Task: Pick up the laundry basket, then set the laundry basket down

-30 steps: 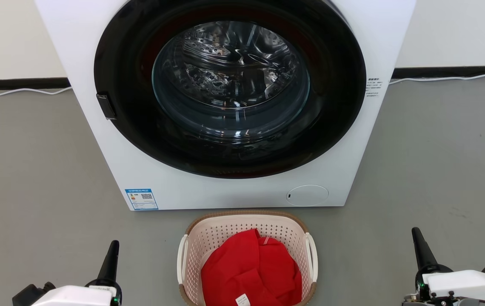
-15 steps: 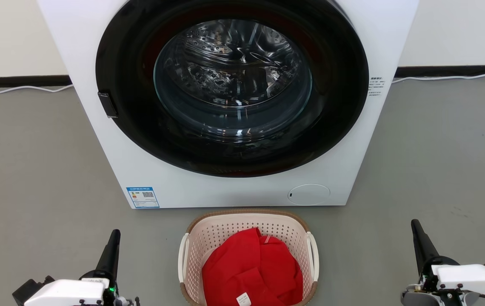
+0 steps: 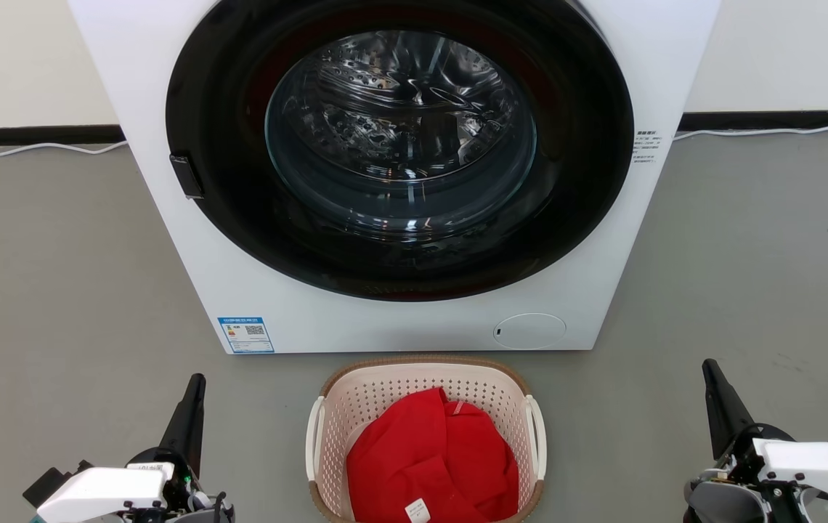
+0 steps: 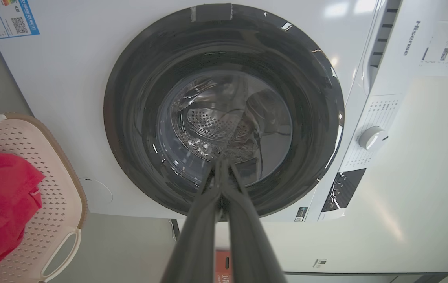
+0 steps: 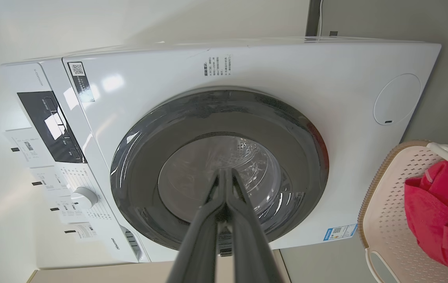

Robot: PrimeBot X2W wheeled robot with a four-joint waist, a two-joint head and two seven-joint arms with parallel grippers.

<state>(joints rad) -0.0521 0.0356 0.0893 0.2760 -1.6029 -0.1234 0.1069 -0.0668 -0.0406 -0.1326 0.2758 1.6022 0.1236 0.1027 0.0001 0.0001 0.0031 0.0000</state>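
- The basket (image 3: 378,399) stood upright on the floor (image 3: 58,290), just in front of the washer (image 3: 385,327). A red cloth (image 3: 432,450) was heaped inside it.
- The left tool (image 3: 197,381) hung well off to the basket's left and the right tool (image 3: 709,365) well off to its right. Neither touched the basket or its 2 white handles (image 3: 312,443).
- In each wrist view that tool's 2 fingers were pressed together at the tips. They pinched nothing and pointed toward the washer's door (image 3: 399,145).
- As a judgement of progress, a basket resting on the floor with both tools free fitted 2 stages alike. It could have been waiting to be lifted, or it could have been lifted and set back down. The pictures did not settle which, so what was done and what was left could not be told.
- Against the head view of 1 s earlier, the whole picture had shifted a little, with the washer slightly higher and further right. That shift was the camera moving.
- The basket had kept its place against the washer, and the cloth lay the same way.
- Both tools reached further up the picture than that shift explained, the left one more so. The arms therefore seemed to have come forward or up, though both tools were still wide of the basket.
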